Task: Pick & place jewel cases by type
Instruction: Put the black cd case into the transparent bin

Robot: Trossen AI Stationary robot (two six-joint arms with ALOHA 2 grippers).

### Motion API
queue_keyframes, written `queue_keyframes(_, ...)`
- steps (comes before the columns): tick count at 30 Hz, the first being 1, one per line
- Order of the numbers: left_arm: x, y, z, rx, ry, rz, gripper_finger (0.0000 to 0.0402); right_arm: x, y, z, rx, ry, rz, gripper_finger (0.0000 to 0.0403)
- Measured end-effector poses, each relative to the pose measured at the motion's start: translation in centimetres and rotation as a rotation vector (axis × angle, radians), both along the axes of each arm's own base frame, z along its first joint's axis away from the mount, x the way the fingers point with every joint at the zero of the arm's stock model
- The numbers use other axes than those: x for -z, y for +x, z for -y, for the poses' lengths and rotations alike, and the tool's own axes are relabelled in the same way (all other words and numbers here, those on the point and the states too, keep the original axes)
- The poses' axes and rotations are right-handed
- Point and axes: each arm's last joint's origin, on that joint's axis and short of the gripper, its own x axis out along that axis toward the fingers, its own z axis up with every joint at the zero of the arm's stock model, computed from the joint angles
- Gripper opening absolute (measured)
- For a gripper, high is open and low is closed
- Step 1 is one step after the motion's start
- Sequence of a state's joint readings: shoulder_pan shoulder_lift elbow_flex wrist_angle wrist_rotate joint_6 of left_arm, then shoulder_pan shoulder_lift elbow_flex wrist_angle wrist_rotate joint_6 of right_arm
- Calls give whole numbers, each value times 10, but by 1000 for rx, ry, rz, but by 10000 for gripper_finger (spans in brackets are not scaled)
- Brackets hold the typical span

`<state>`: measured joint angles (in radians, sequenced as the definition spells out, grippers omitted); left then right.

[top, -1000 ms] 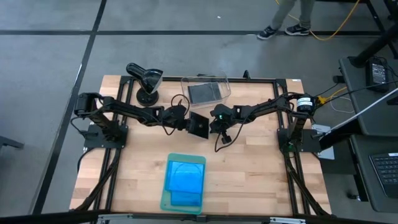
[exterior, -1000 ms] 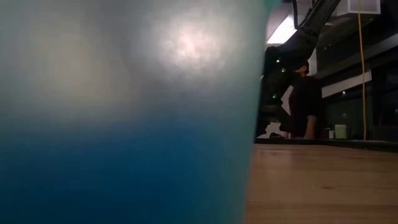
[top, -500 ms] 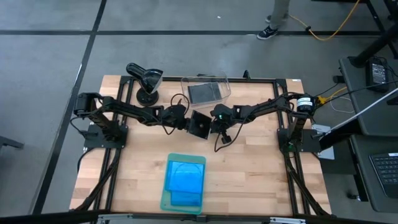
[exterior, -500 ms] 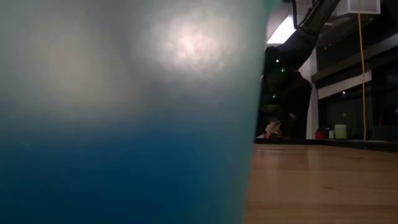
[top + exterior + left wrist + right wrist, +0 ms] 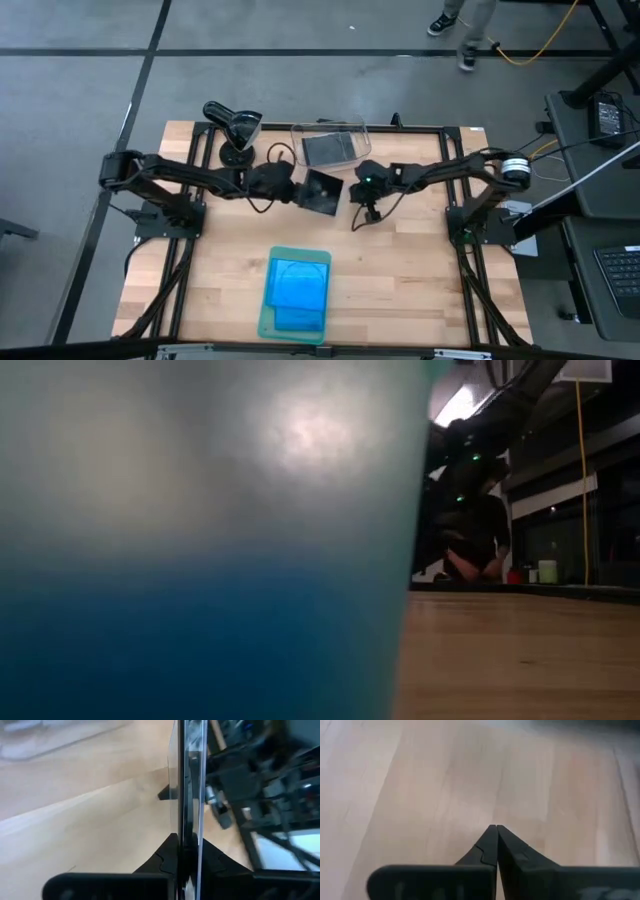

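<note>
Above the desk (image 5: 420, 260) centre, my left tool (image 5: 296, 190) is clamped on the edge of a dark jewel case (image 5: 322, 190), my right tool (image 5: 352, 190) beside it pinched shut on nothing; next, I judge, carry it to the clear bin (image 5: 330, 146).

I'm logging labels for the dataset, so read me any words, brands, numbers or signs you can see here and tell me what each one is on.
No readable text anywhere.
Dark grey square jewel case held by the left gripper: no lettering shows.
Bright blue square jewel cases on the pale green flat tray: no print legible.
Clear rectangular plastic bin: no label visible.
</note>
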<state>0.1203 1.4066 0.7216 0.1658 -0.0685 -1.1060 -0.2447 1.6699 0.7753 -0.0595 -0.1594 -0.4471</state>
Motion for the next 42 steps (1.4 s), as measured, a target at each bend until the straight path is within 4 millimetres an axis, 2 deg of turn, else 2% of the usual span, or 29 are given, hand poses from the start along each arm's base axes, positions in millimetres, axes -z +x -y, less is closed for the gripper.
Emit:
queue_keyframes(6,-37,-12,1,-4,71,175,16,-21,-32,-3,98,-67,67,6)
queue_keyframes(11,-73,-25,1,3,294,340,16,-47,-54,-7,203,-56,176,6)
queue_keyframes(14,-85,-35,1,-6,430,350,16,-64,-61,-9,241,-37,253,6)
queue_keyframes(21,-107,-44,2,17,840,249,16,-97,-71,-12,265,2,452,7)
queue_keyframes(25,-137,-40,10,75,1066,248,16,-106,-73,-13,301,38,522,7)
queue_keyframes(33,-184,-34,38,206,1392,137,16,-107,-74,-13,353,101,534,7)
queue_keyframes(37,-196,-29,56,250,1530,53,16,-108,-74,-13,369,121,537,7)
queue_keyframes(42,-201,-15,78,275,1720,-160,16,-108,-73,-13,381,135,544,7)
